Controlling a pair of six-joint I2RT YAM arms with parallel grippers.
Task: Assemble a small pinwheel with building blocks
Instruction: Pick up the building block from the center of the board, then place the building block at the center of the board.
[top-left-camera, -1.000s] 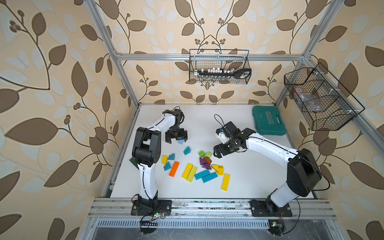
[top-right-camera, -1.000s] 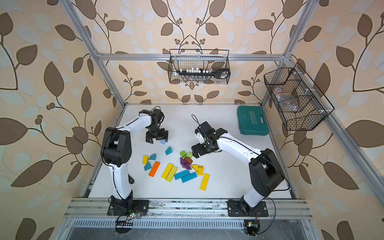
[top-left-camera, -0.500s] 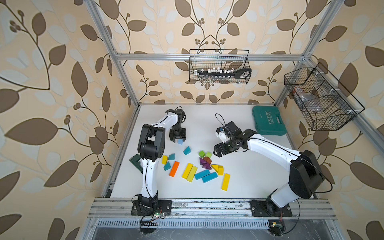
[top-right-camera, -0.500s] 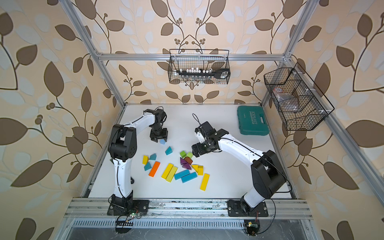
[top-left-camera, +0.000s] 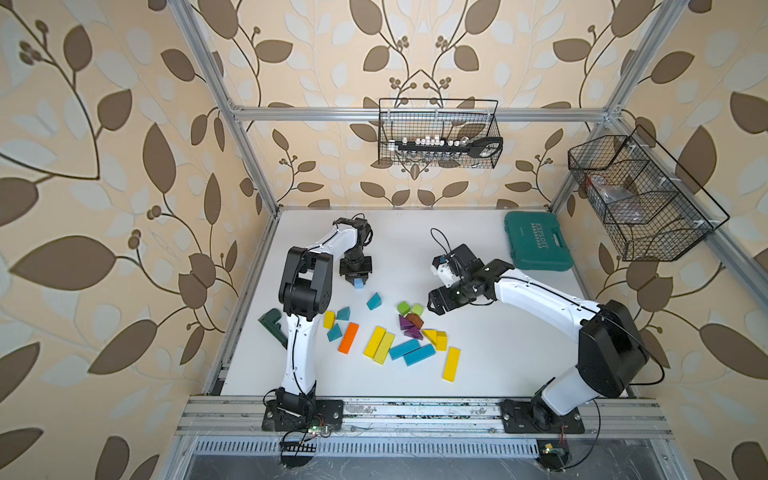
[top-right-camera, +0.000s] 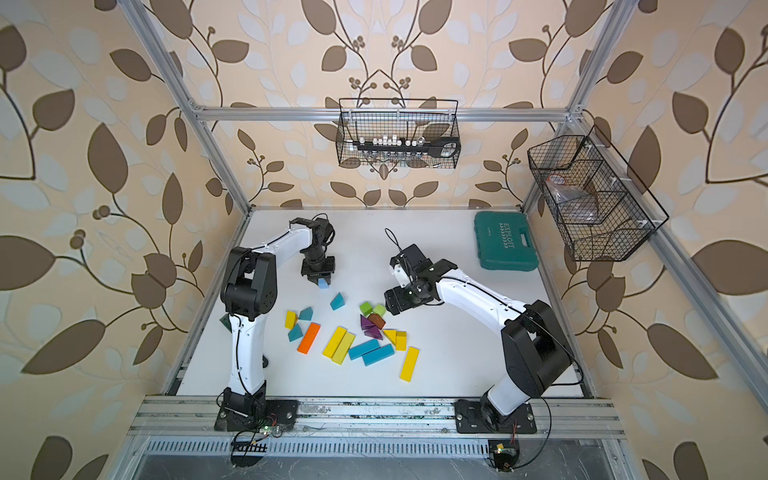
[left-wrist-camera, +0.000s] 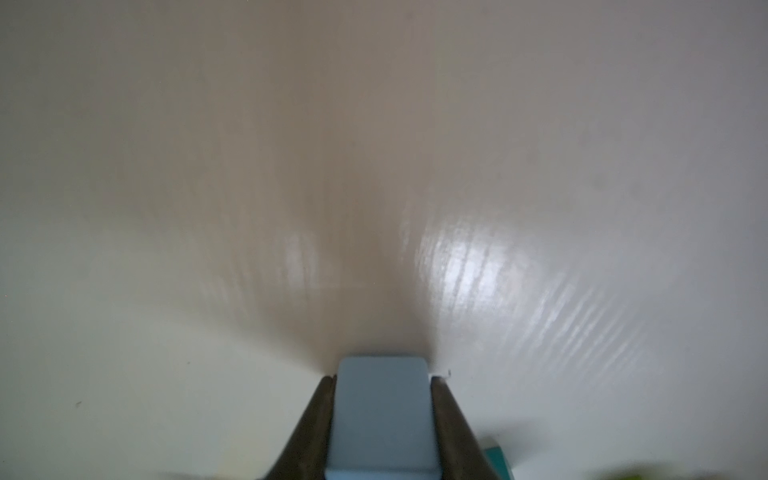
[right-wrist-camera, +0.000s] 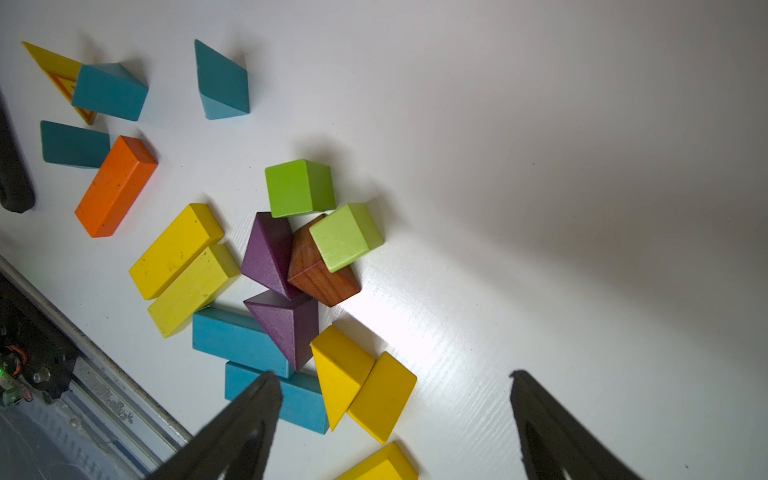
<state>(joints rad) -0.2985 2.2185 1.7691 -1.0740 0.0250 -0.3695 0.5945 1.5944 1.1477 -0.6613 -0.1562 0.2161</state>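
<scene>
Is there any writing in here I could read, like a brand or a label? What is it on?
"EXPLOIT": on the lid of the teal tool case, readable in both top views.
Smaller print beside that word on the lid: too small to read.
The yellow wedge bears an orange triangle outline, no words.

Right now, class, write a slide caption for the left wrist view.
Left tool shut on a light-blue cube, white table behind.

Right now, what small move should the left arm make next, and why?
Probably lift straight up a little. The left gripper is shut on the light-blue cube, its fingers pressed to both sides, and the cube seems to rest on the table, so raising it would free it for carrying.
</scene>
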